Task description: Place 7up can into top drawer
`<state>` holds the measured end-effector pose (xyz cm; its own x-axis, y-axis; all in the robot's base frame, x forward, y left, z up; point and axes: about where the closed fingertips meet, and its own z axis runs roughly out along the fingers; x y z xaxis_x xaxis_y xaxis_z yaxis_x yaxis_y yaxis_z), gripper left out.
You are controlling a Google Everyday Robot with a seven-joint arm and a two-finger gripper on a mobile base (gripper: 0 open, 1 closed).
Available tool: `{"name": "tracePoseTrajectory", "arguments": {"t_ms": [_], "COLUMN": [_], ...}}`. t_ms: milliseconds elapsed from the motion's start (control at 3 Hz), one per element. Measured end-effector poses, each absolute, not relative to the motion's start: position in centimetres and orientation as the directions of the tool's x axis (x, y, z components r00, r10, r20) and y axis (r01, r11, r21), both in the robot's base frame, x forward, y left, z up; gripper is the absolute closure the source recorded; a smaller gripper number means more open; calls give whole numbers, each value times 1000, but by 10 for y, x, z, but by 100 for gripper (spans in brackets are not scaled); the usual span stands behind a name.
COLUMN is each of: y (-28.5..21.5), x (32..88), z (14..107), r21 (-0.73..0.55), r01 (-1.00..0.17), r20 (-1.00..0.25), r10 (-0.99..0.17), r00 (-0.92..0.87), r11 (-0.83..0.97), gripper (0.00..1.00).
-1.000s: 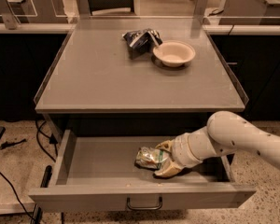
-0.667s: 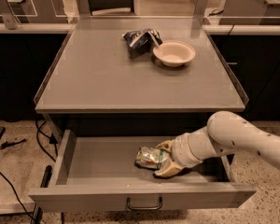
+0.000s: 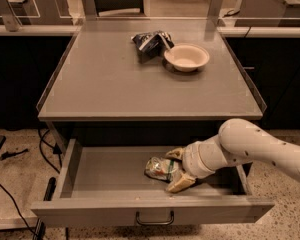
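The top drawer (image 3: 105,170) is pulled open below the table, its front panel and dark bar handle (image 3: 154,218) facing me. The 7up can (image 3: 160,168), silver-white with green markings, lies on its side inside the drawer, right of the middle. My gripper (image 3: 174,170) reaches in from the right on the white arm. Its two tan fingers (image 3: 181,182) stand on either side of the can's right end, one behind it and one in front. The can rests on the drawer floor.
On the grey table top (image 3: 105,79) stand a dark wrinkled snack bag (image 3: 150,42) and a round beige bowl (image 3: 186,57), both at the back. Raised lips run along the table's sides. Cables (image 3: 10,154) lie on the floor at the left.
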<state>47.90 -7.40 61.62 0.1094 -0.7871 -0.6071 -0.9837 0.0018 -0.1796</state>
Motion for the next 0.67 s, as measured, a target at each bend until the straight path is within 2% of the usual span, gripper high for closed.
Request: {"name": "tracePoseTrajectory", "arguments": {"t_ms": [333,667], "y": [-68,-68], "x": [493,493], "z": [617,617], "r21": [-201,-201], "r01": [-980,-980], "r20": [-593,-593], "r10": [-797,-797], "r00": [116,116], "r11": [7,7], "gripper": [0,0]}}
